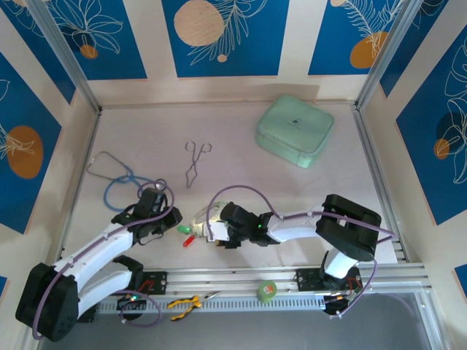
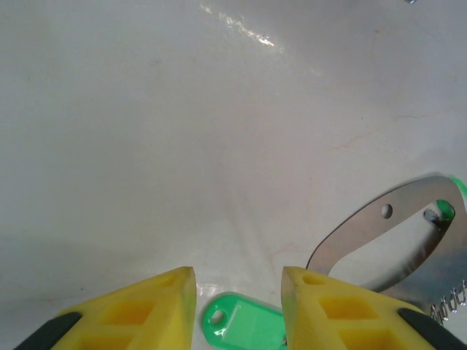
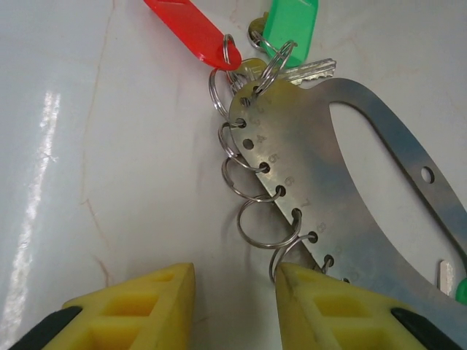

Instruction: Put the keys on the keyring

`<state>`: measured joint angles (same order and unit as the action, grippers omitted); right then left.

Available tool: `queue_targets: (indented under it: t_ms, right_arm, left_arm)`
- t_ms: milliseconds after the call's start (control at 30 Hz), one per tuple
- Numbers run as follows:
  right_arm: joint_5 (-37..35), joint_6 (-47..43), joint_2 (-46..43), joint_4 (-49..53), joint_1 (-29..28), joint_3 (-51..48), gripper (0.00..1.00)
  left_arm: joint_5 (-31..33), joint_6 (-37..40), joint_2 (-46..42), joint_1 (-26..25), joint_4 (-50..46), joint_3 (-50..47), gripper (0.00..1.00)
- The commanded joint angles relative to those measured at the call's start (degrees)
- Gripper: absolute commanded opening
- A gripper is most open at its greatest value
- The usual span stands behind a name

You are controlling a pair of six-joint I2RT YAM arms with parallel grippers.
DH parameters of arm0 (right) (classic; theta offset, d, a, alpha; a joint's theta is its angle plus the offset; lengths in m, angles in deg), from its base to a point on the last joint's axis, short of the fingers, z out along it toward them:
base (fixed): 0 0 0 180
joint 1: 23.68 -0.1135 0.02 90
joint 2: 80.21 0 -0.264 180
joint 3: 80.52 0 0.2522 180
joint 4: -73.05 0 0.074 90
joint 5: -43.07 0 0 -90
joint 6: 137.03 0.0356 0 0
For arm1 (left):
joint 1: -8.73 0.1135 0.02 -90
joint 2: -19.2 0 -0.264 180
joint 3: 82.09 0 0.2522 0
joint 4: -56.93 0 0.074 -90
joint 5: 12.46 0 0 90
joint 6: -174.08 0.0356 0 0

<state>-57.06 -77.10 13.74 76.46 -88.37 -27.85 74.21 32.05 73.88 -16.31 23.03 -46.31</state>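
The keyring (image 3: 350, 168) is a flat steel loop with numbered holes and several small split rings along its edge; it lies on the white table (image 3: 109, 146). A red key tag (image 3: 186, 29), a green key tag (image 3: 290, 20) and a silver key blade (image 3: 310, 71) hang at its far end. My right gripper (image 3: 237, 273) stands open, and its right finger (image 3: 321, 306) rests against the nearest split ring. My left gripper (image 2: 239, 281) is open over the same green key tag (image 2: 244, 324) lying between its fingers, with the keyring (image 2: 379, 226) to its right. In the top view the two grippers (image 1: 166, 219) (image 1: 208, 230) meet around the keys (image 1: 185, 232).
A blue-tubed stethoscope (image 1: 117, 179) lies behind the left arm. Steel forceps (image 1: 195, 162) lie mid-table. A mint-green case (image 1: 294, 131) sits at the back right. Yellow-handled pliers (image 1: 186, 302) and a green tape roll (image 1: 267, 292) rest on the front rail.
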Motion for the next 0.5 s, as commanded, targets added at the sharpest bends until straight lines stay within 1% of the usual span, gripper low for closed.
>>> queue_targets:
  t_ms: [0, 467]
  right_arm:
    - [-0.21, -1.23, 1.07, -1.65, 0.61, 1.78, 0.34]
    - [0.54, 0.61, 2.92, 0.19, 2.35, 3.18, 0.31]
  left_arm:
    - [1.18, 0.92, -0.71, -0.54, 0.14, 0.27, 0.36]
    - [1.13, 1.0, -0.96, -0.54, 0.54, -0.12, 0.36]
